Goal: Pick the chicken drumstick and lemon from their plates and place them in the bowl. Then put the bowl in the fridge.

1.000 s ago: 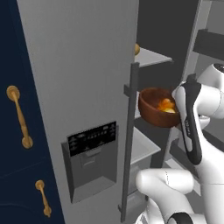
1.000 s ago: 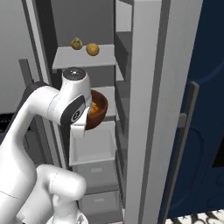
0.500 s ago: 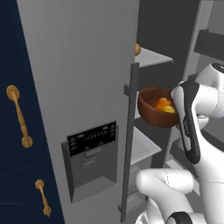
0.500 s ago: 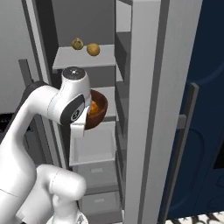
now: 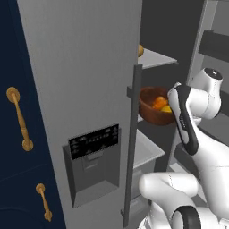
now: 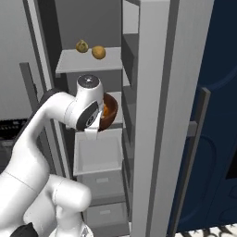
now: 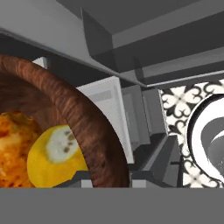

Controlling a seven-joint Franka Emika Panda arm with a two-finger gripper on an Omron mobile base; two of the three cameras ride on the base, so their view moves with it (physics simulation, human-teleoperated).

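Inside open fridge (image 5: 80, 89): bowl (image 5: 152, 107) with lemon (image 7: 54, 155), chicken drumstick (image 7: 13, 148); no legible writing.

The bowl (image 7: 83, 118) at my hand looks like reddish-brown wood, grained and matt. In it the lemon (image 7: 57, 155) has a smooth yellow skin, and the chicken drumstick (image 7: 13, 148) a rough, mottled orange crust. The fridge (image 5: 85, 80) door looks like matt grey brushed metal; its dispenser panel (image 5: 94, 141) is dark and faintly glossy.
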